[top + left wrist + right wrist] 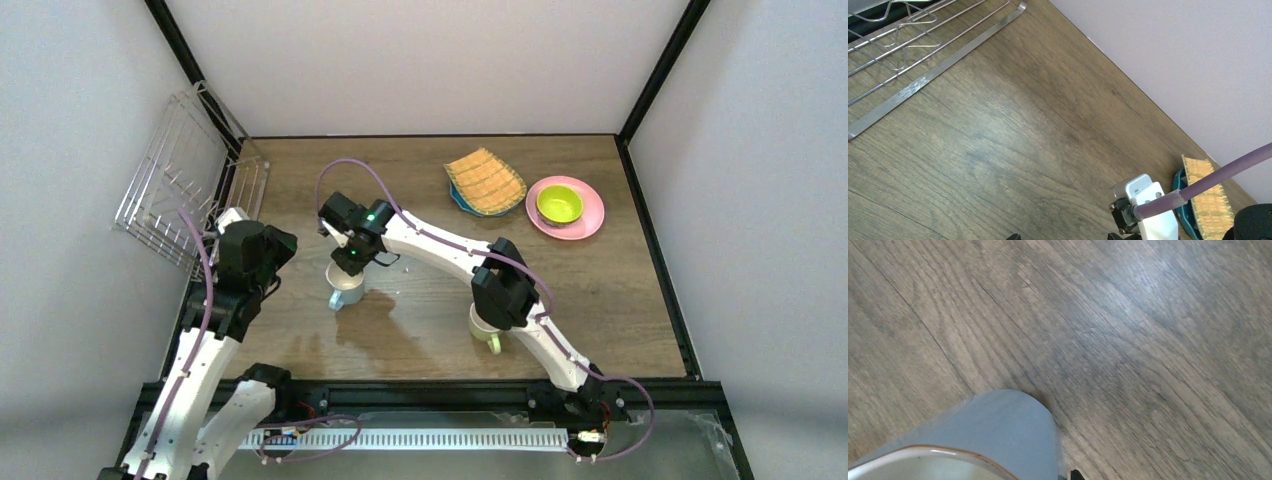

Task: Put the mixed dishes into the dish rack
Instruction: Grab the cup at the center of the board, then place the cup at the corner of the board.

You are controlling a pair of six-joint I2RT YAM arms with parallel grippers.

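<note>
The light-blue mug [345, 284] hangs under my right gripper [352, 252], left of the table's centre; in the right wrist view the mug [998, 432] fills the lower left and one fingertip [1075, 474] lies against its outer wall. My left gripper [283, 246] is open and empty beside the dish rack [185, 180], which leans against the left wall; its wires also show in the left wrist view [908, 50]. The pale yellow-green mug [486, 330] stands under my right forearm. The tan woven-look plate [487, 180] lies on the teal plate [458, 200]. The lime-inside bowl [559, 204] sits on the pink plate [590, 222].
Black frame rails run along the table's left and right edges and white walls close it in. My right wrist [1148, 212] and its purple cable show at the lower right of the left wrist view, with the tan plate's edge [1210, 200] behind.
</note>
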